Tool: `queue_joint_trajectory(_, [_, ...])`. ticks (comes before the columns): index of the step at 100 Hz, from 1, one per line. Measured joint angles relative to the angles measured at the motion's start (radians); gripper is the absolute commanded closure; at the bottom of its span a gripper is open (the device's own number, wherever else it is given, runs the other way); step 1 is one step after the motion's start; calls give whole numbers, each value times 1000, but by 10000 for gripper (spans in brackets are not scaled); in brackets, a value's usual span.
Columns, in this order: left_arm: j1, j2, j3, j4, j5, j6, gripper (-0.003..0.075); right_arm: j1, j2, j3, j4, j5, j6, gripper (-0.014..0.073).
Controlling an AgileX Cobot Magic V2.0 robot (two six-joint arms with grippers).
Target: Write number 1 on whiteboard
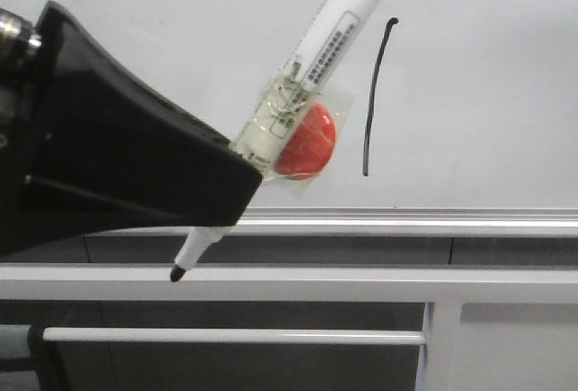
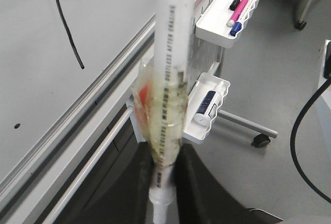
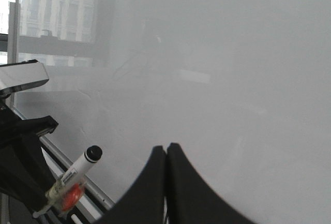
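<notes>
The whiteboard (image 1: pixel 488 66) fills the upper front view, with a silver rail (image 1: pixel 406 222) along its bottom edge. On it is the number 1 (image 1: pixel 373 93), a thin black, slightly curved vertical stroke, also in the left wrist view (image 2: pixel 64 22). My left gripper (image 2: pixel 165 154) is shut on a white marker (image 1: pixel 334 39) that has a red piece (image 1: pixel 307 143) taped to it. The marker's black tip (image 1: pixel 176 274) points down-left, below the rail and off the board. My right gripper (image 3: pixel 166 149) is shut on nothing, facing the board (image 3: pixel 232 69).
Grey metal bars (image 1: pixel 271 283) run below the board. Beside it a rack carries two white trays (image 2: pixel 207 25) (image 2: pixel 220 87) with spare markers, on a wheeled foot (image 2: pixel 260 140). A black cable (image 2: pixel 310 125) lies on the floor. A small black dot (image 2: pixel 17 126) marks the board.
</notes>
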Motion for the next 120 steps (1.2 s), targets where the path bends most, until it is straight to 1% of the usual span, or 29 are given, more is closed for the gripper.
queue_joint_trajectory(91, [0,0,0,-14,-22,5,741,0,-19,11,0,-13,0,657])
queue_joint_trajectory(98, [10,0,2,-106,-47,92,741,0,-19,11,0,-13,0,657])
queue_joint_trajectory(111, [18,2,2,-343,-147,390,741,0,-19,11,0,-13,0,657])
queue_joint_trajectory(120, [18,2,2,-566,-211,586,741,0,-19,11,0,-13,0,657])
